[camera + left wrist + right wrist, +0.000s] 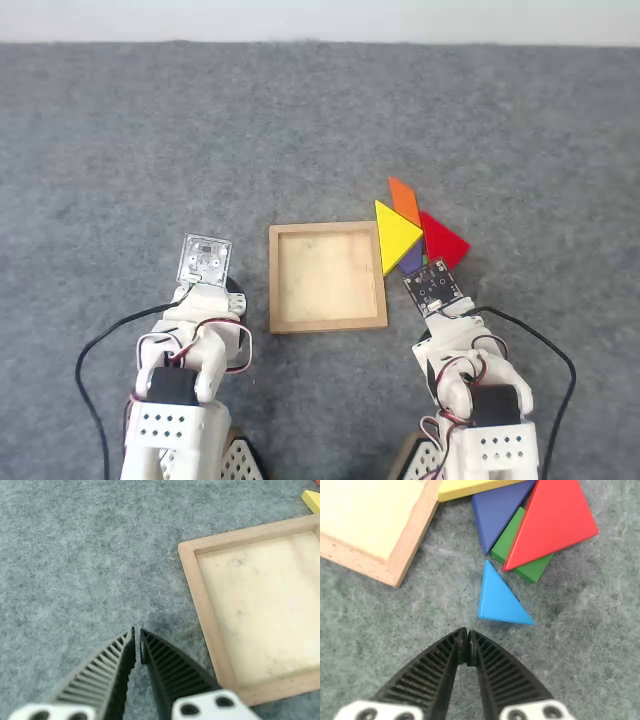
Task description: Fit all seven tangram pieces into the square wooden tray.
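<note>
Hovering with fingers together, the right claw (468, 636) points at the blue triangle (500, 601) just ahead. The left claw (137, 633), likewise closed, sits beside the tray (198, 580).

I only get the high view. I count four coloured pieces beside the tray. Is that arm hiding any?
Observer: Yes. A blue triangle lies flat just ahead of the right gripper, apart from the pile.
Operator: Anything else under there?
Observer: A green piece, with the red triangle lying partly over it.
Operator: Are the claws holding something?
Observer: No. The right gripper is shut on nothing, and the left gripper is shut over bare carpet beside the tray.
</note>
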